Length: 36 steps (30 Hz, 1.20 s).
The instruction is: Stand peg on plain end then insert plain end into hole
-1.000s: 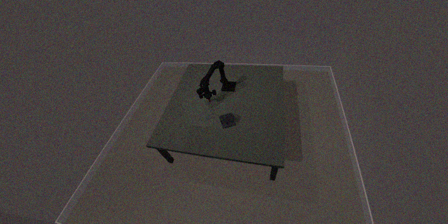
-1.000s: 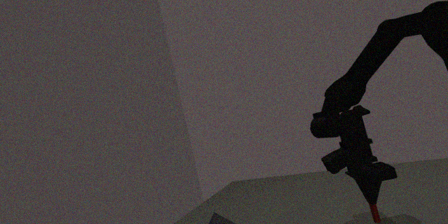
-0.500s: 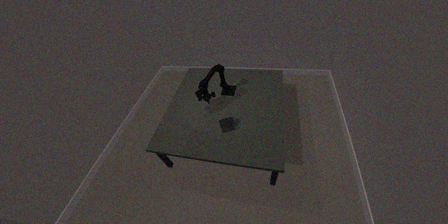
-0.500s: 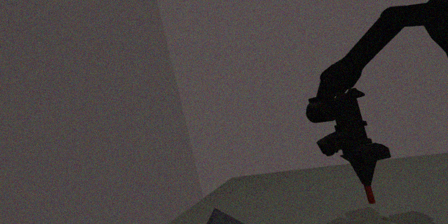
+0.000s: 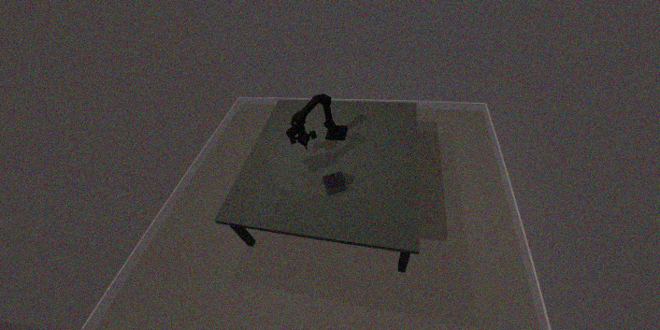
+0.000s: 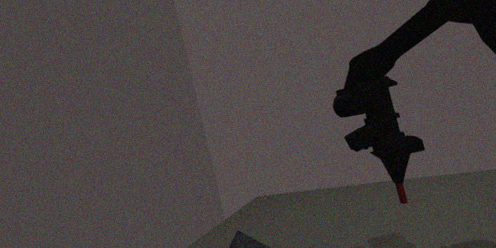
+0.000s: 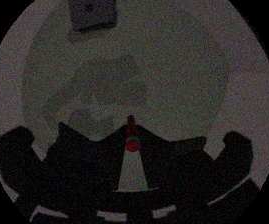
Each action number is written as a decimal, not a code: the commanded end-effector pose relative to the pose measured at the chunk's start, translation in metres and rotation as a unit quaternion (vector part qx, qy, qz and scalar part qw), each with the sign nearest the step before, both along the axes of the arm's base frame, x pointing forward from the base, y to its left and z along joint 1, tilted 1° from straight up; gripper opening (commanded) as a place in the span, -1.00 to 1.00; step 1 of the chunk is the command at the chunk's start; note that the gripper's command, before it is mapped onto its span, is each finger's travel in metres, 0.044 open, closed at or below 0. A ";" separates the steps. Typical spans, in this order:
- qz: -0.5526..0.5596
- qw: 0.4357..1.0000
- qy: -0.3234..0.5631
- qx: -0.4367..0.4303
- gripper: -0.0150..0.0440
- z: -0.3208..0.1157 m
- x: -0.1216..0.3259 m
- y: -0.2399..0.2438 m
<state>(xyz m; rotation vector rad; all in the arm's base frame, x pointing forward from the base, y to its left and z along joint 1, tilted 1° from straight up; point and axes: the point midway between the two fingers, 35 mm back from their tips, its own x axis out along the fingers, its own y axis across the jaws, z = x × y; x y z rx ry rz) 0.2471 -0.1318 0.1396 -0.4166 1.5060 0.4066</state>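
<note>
The red peg (image 5: 307, 147) (image 6: 401, 194) (image 7: 133, 146) is held above the table, its lower part sticking out below the fingertips and slightly tilted in the exterior view. In the wrist view a faint pale band shows close to the peg's near end, so the plain end points away from the wrist. My gripper (image 6: 399, 182) (image 7: 131, 127) is shut on the peg. The sloped panel (image 5: 335, 183) (image 6: 246, 241) (image 7: 102, 16) is a dark bluish block, apart from the peg; its dark hole (image 7: 89, 7) shows at the top of the wrist view.
The table (image 5: 374, 210) (image 6: 316, 214) carries the arm's base (image 5: 337, 133) at its back part. In the top view the panel stands nearer the table's front edge than the gripper. Shadows of the arm fall on the table. The pictures are dark and grainy.
</note>
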 end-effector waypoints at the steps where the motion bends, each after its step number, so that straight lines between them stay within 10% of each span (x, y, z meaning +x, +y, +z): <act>1: 0.002 1.000 -0.002 -0.001 -0.49 0.004 0.001 0.002; 36: 0.155 0.982 -0.111 -0.006 -0.49 0.010 0.050 0.051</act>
